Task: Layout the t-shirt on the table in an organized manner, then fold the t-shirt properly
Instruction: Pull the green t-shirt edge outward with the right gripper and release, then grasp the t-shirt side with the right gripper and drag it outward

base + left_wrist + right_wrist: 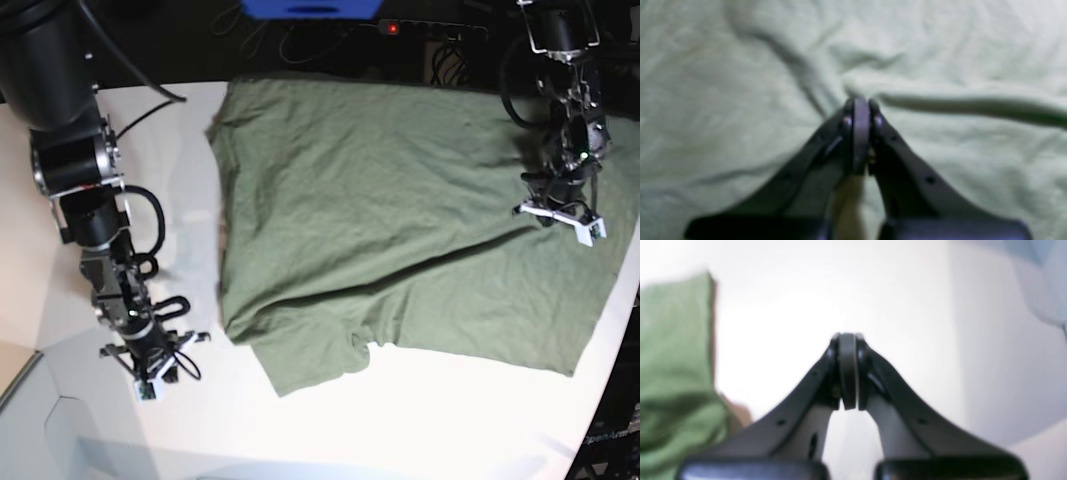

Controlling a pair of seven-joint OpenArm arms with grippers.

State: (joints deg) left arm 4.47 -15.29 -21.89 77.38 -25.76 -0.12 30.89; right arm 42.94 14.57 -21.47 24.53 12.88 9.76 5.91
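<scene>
The olive-green t-shirt [400, 200] lies spread and wrinkled across the white table [400, 420], collar toward the front edge. My left gripper [560, 222] is down on the shirt's right part. In the left wrist view the left gripper [858, 100] is shut, with creases of the t-shirt [740, 133] gathering at its tips and a ridge running right. My right gripper [150, 385] is shut and empty over bare table left of the shirt. In the right wrist view the right gripper [847, 336] is over the table [806, 290], with the t-shirt [670, 356] at the left.
A blue object [310, 8] and a power strip with a red light [430, 28] lie behind the table among cables. The table's curved edge [620, 330] runs close under the shirt's right side. The table's front left corner [20, 385] is near my right arm.
</scene>
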